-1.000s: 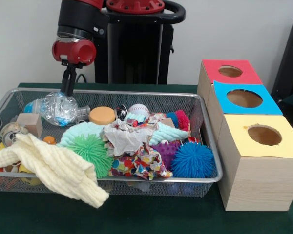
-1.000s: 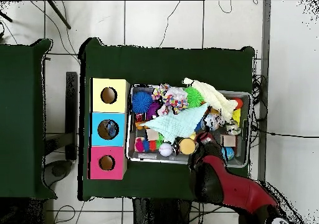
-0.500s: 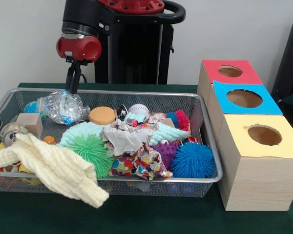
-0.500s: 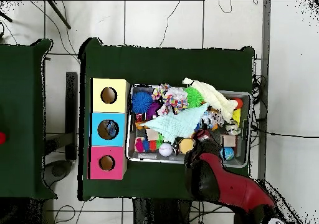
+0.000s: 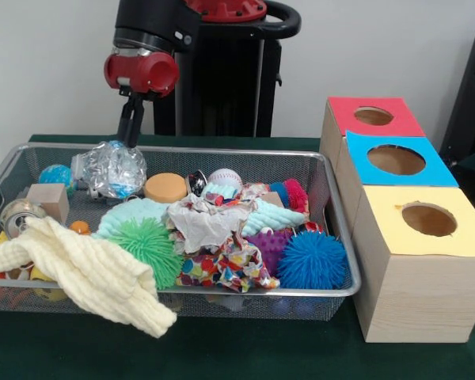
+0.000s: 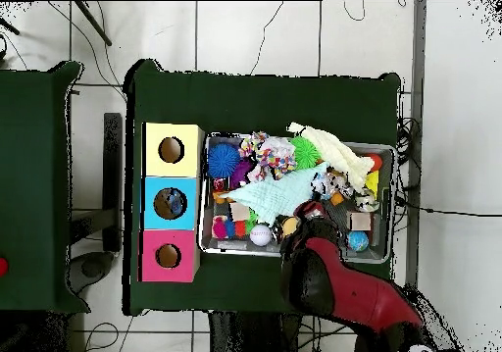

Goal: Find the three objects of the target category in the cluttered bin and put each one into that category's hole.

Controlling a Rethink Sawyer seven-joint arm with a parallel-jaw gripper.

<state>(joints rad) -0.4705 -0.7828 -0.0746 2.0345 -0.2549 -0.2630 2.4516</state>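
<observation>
Gripping crushed plastic bottle (image 5: pixel 114 169), hand (image 5: pixel 129 139) above wire bin (image 5: pixel 332 229)

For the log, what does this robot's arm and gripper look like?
One arm: a thick black cylindrical link ending in a glossy red rounded wrist housing, with a silver band between them. Below hangs a slim black gripper on a narrow stem. From overhead, the arm shows as a bulky red and black shell. No markings or loose cables visible.

My arm hangs down over the bin's far left, gripper (image 5: pixel 130 136) tilted downward, closed on the crumpled bottle (image 5: pixel 113 169).
</observation>
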